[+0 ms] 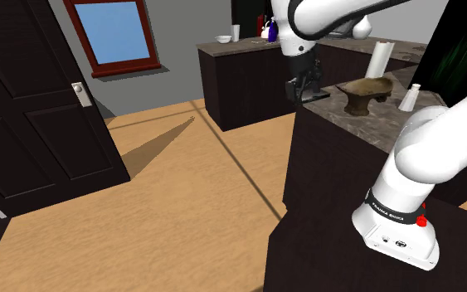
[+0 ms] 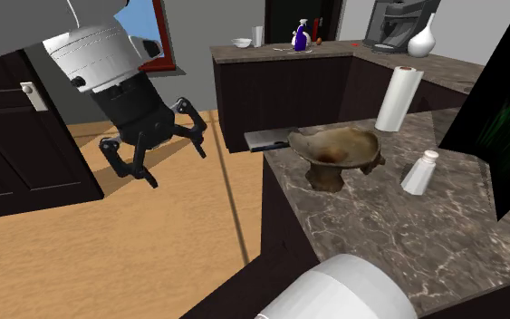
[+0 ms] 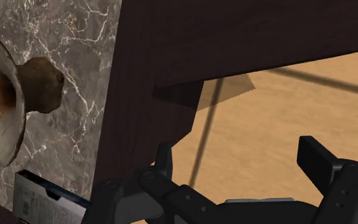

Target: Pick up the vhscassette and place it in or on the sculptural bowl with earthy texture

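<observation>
**Counter** (image 2: pixel 380 236): marbled top carrying the bowl (image 2: pixel 334 152), a brown footed dish.

**Cassette** (image 2: pixel 266 139): dark flat slab lying at the counter's edge, just beside the bowl. One end seems to jut past the edge.

**Pincer** (image 2: pixel 178 169): jaws wide apart and empty. It hangs over the floor (image 2: pixel 198 245) beside the counter, apart from the cassette.

**Handling (judged):** stiff, light and smooth-shelled, so likely slippery. It is best clasped across its narrow width at the jutting end.

**Views:** the wrist view adds pale print on the cassette's face. The second exterior view gives the overhang and the gap between pincer and cassette.
</observation>
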Tool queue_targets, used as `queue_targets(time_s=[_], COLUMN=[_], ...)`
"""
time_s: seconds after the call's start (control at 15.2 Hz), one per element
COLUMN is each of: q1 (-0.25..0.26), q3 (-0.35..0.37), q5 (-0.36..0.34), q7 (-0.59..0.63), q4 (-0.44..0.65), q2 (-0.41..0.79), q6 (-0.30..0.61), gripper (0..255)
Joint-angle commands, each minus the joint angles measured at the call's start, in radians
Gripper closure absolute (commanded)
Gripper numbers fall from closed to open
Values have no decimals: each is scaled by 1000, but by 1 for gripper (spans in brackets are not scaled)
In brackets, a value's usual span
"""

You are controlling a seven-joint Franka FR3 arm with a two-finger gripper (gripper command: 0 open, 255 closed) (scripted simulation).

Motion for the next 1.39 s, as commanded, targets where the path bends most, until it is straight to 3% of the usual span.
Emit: queue_targets(time_s=[0.0, 0.33, 0.59, 0.92, 1.32], q1=[-21, -79, -118, -138, -129], q3=[33, 99, 126, 113, 43], q5=[-68, -259, -433, -645, -859], q7=[57, 223, 370, 532, 659], q4=[0, 39, 104, 221, 401], q2=[81, 296, 481, 714, 976], q6=[49, 113, 109, 39, -90], gripper=[0, 0, 0, 0, 0])
